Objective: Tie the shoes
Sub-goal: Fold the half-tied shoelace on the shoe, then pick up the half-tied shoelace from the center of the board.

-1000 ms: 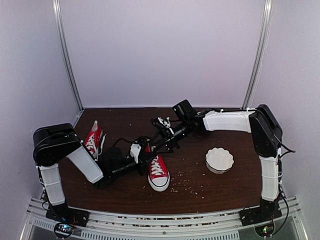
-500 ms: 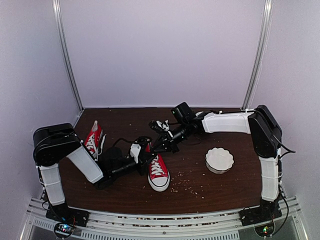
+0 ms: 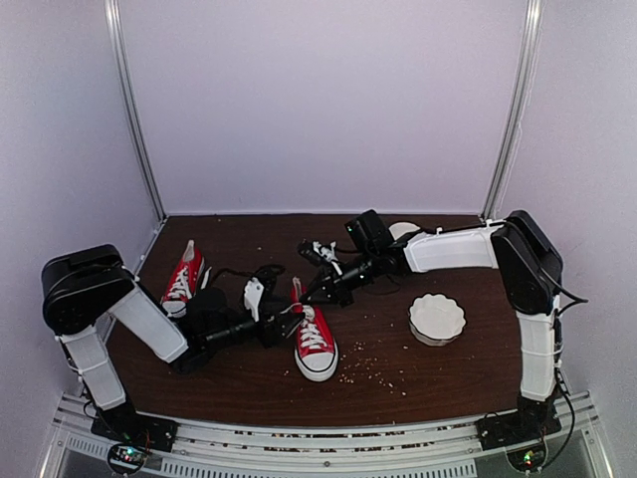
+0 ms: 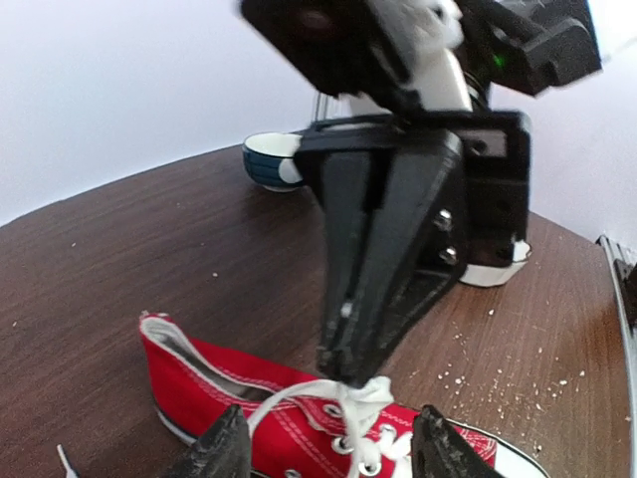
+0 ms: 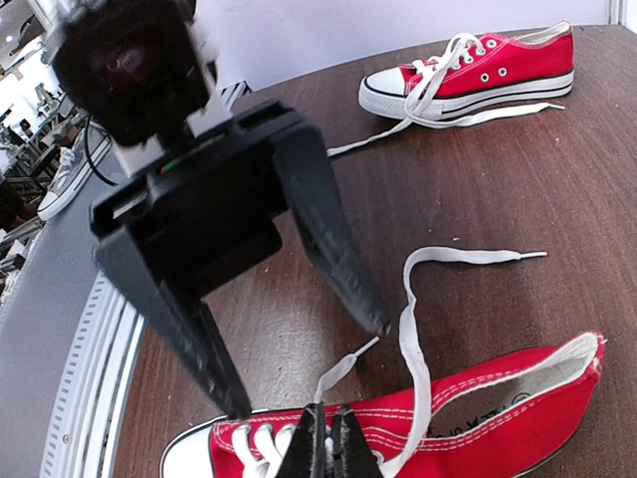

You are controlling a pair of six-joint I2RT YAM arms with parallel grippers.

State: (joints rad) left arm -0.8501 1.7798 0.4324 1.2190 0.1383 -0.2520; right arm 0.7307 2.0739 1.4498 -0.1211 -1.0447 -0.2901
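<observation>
Dark brown wooden table (image 3: 239, 383), strewn with pale crumbs (image 3: 373, 370) toward the near right, closed in by plain lilac walls (image 3: 318, 100) with metal uprights (image 3: 135, 119) at the back corners. To the right, a white scalloped bowl (image 3: 436, 318); further back, a blue-and-white cup (image 4: 271, 159). Near the middle, standing on its sole, the centre shoe (image 3: 315, 342): long axis running near to far, white toe cap toward the near edge, heel toward the back wall. Well apart at the far left, the left shoe (image 3: 183, 279), also upright and roughly parallel, toe toward the near left. Over the centre shoe's laced part, the left gripper (image 4: 331, 418), fingers spread apart, gripping nothing. Opposite it, the right gripper (image 5: 328, 413), pointing down, pinched tight on a white lace (image 4: 360, 394) just above the eyelets.
</observation>
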